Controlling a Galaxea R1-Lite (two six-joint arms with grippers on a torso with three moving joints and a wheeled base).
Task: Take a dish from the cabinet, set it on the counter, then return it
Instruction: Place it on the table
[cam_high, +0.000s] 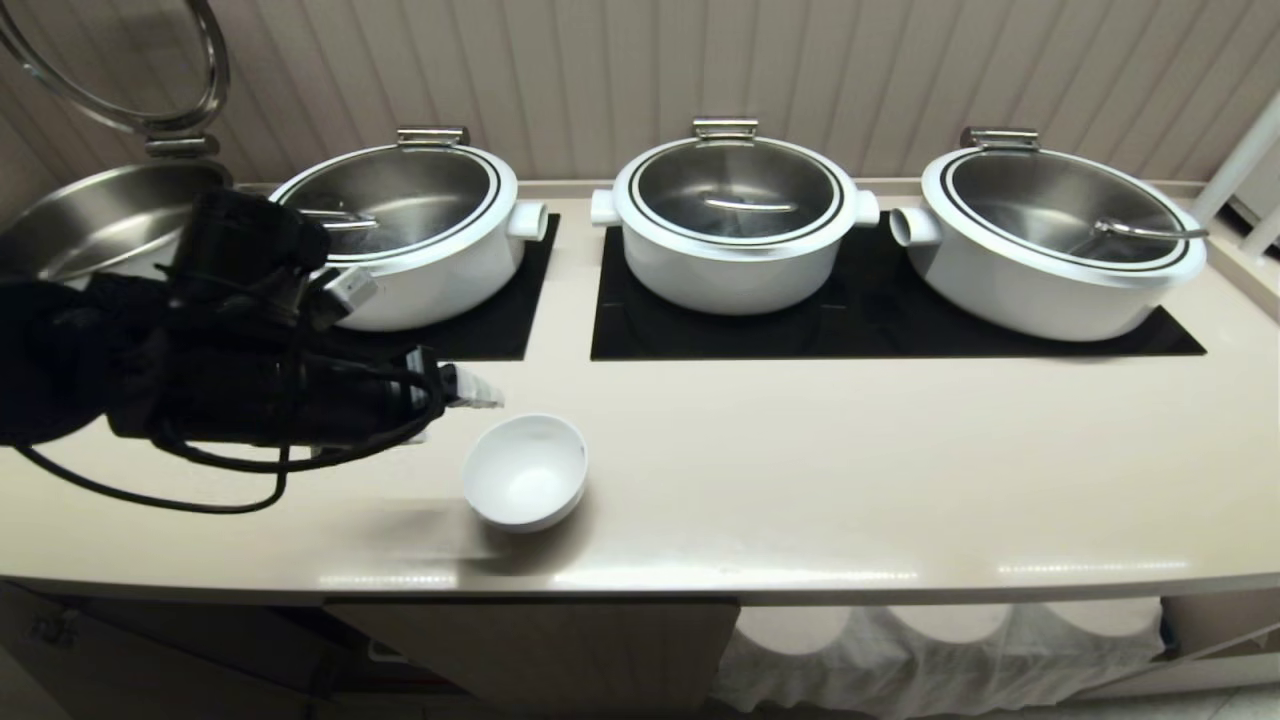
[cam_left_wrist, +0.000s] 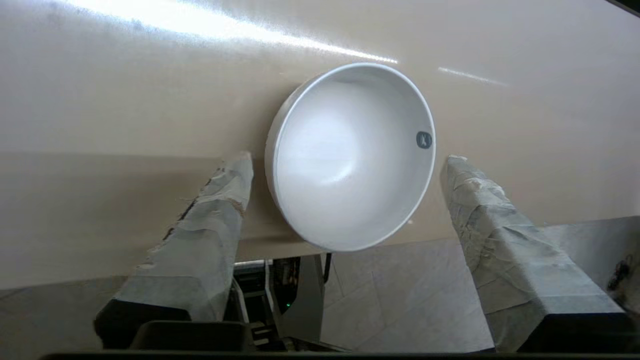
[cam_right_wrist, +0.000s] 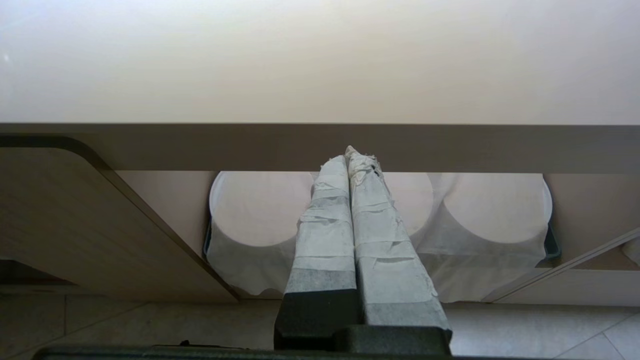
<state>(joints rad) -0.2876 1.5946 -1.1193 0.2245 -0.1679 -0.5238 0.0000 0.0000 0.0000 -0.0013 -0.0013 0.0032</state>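
The left gripper (cam_left_wrist: 345, 165) is hovering with its taped fingers (cam_left_wrist: 210, 225) spread wide, released, one on each side of the dish (cam_left_wrist: 345, 160) without touching it. In the head view the arm is hiding most of the gripper. The dish is sitting upright, mouth up, near the front edge of the counter (cam_high: 800, 470). Beyond it, white pots (cam_high: 735, 225) are standing on black glass. The right gripper (cam_right_wrist: 350, 160) is clenched below the counter, before the cabinet (cam_right_wrist: 75, 215).

My left gripper (cam_left_wrist: 345, 160) spread wide just short of the dish (cam_left_wrist: 350, 155), gaps on both sides of its rim, bare counter (cam_high: 850, 470) beyond it, white pots (cam_high: 420, 235) crowding the far side behind my wrist
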